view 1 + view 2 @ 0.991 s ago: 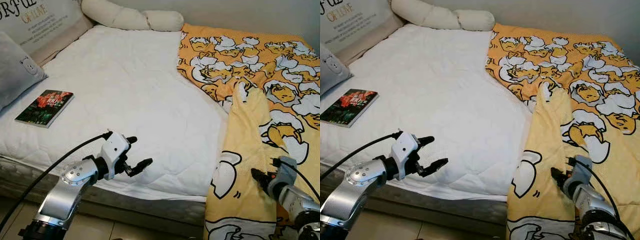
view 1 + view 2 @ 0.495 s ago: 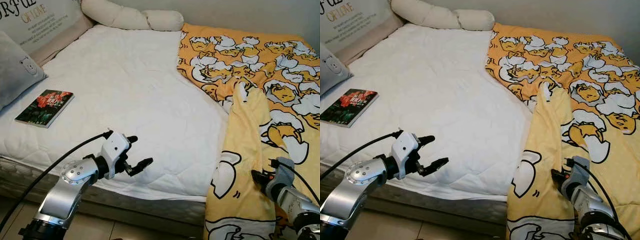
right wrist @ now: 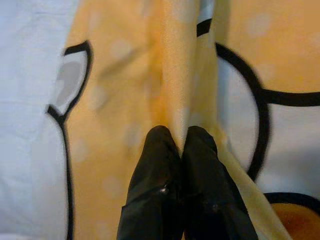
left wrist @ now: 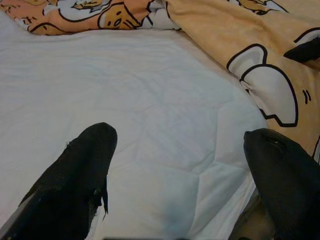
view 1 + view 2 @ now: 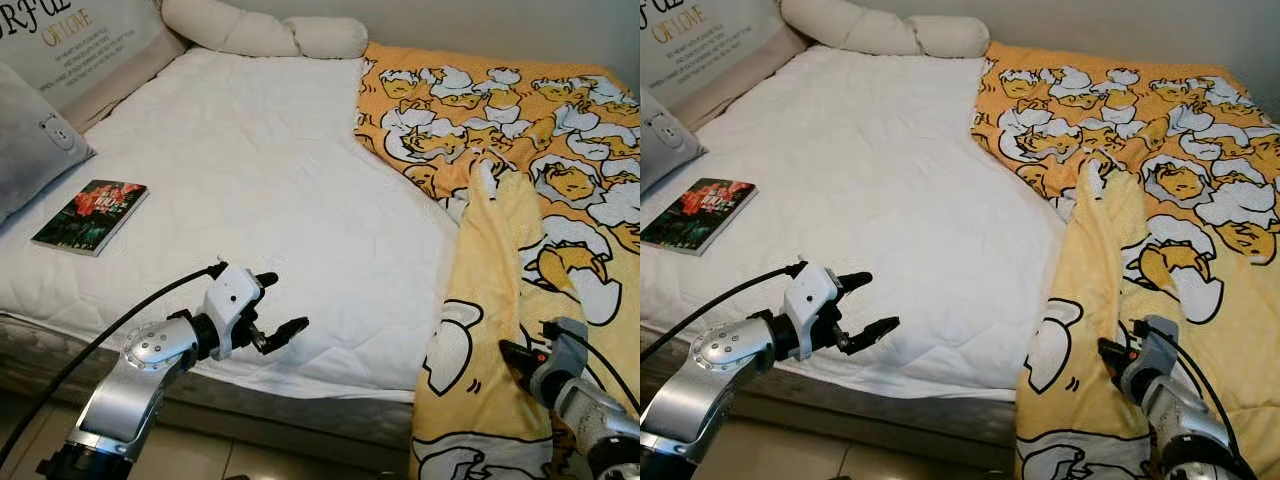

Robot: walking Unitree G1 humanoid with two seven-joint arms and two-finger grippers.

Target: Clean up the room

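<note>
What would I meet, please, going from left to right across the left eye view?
Grey pillow → book → left gripper, fingers open → white mattress → yellow duck-print blanket → right gripper, pinching a fold of that blanket.

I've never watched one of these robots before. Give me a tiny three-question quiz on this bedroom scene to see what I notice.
1. True or false: the right claw is shut on a fold of the yellow blanket.
2. Which item lies on the white mattress near the grey pillow? A) a mug B) a book C) a shoe
3. Fill in: the left claw hangs over the mattress edge with its fingers ____.

Key
1. True: the two black fingers pinch a ridge of cloth.
2. B: the book lies flat, cover up.
3. open: spread apart, holding nothing.
</note>
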